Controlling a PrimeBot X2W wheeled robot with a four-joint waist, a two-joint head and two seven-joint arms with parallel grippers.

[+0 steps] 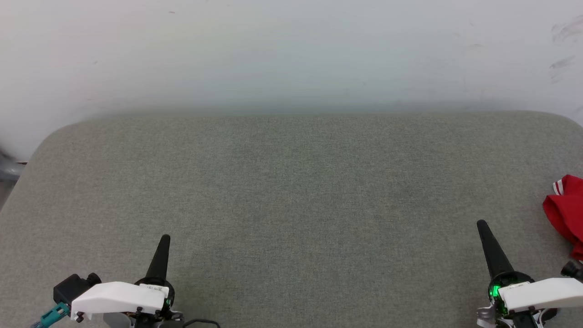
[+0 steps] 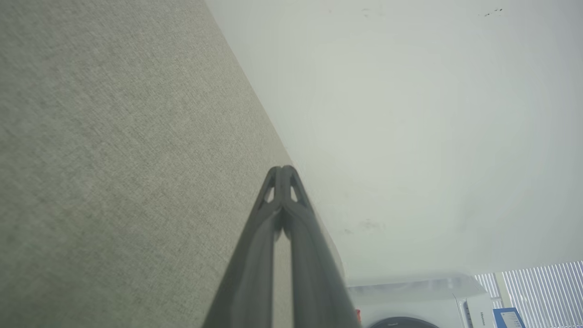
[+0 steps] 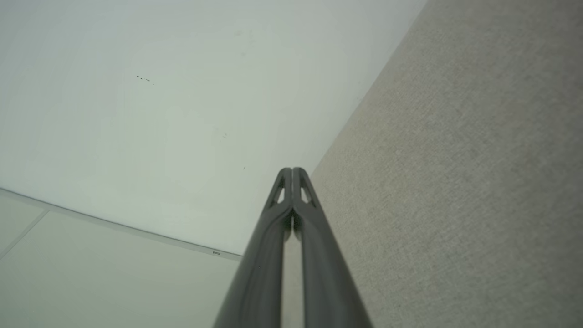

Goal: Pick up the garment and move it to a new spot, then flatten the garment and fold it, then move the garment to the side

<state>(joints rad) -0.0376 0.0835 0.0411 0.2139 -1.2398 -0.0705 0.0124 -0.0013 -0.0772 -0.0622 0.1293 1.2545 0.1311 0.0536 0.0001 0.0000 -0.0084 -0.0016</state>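
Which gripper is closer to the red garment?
The right gripper: the red garment lies just to its right. The left gripper is far off, across the grey fabric surface.

The red garment [image 1: 566, 212] is cut off by the right edge of the head view, so just a bunched corner with striped trim shows. A grey thing [image 1: 6, 167] at the left edge is too blurry to name. In the left wrist view, a white machine [image 2: 410, 303] is cut off at the bottom.
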